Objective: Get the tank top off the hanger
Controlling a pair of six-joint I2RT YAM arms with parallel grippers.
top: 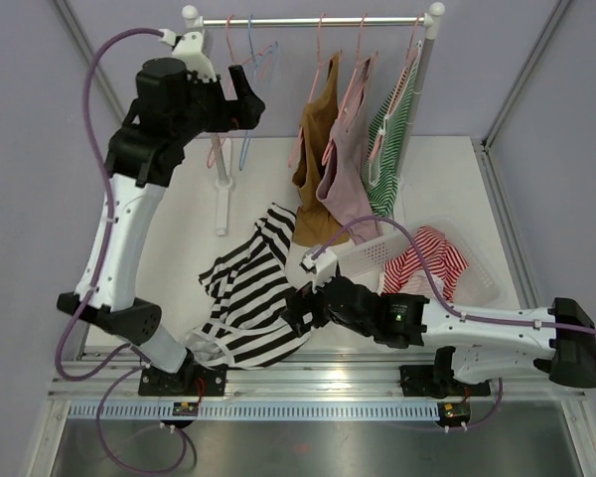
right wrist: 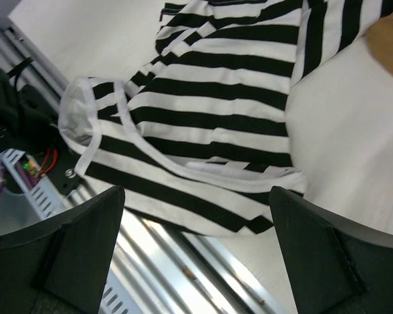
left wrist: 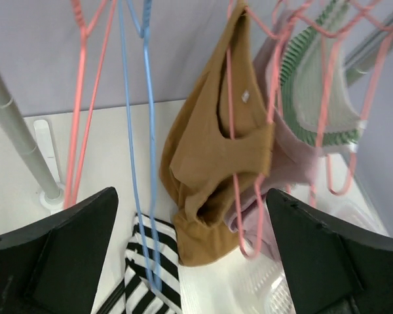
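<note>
In the top view the raised left arm leaves the rail (top: 308, 20) clear, and the two bare hangers can be seen hooked on near its left end. The left gripper (top: 246, 99) is up beside them with its jaws spread wide and nothing between them. Its own camera shows only the dark, blunt finger ends, cut off at the bottom corners. Between them hang thin wire loops: a pink hanger (left wrist: 85, 98) and a blue hanger (left wrist: 149, 131), both without clothes, next to a grey round post (left wrist: 13, 124).

The black-and-white striped tank top (top: 243, 298) is off any hanger. It lies crumpled on the white table (top: 179, 229), with its near edge at the metal front rail. It is soft knit with white binding around the openings, and the folds hide its outline.

The right gripper (top: 293, 310) is low at the garment's right edge, jaws wide apart and gripping nothing. It covers a little of the fabric from above. Whether a finger touches the cloth cannot be told.

Further right, a brown top (top: 313, 149), a pale pink top (top: 343, 169) and a green striped top (top: 392, 139) hang on pink wire hangers, overlapping one another. A white mesh basket (top: 492, 283) holds a red striped cloth (top: 422, 263), partly crossed by a purple cable.
</note>
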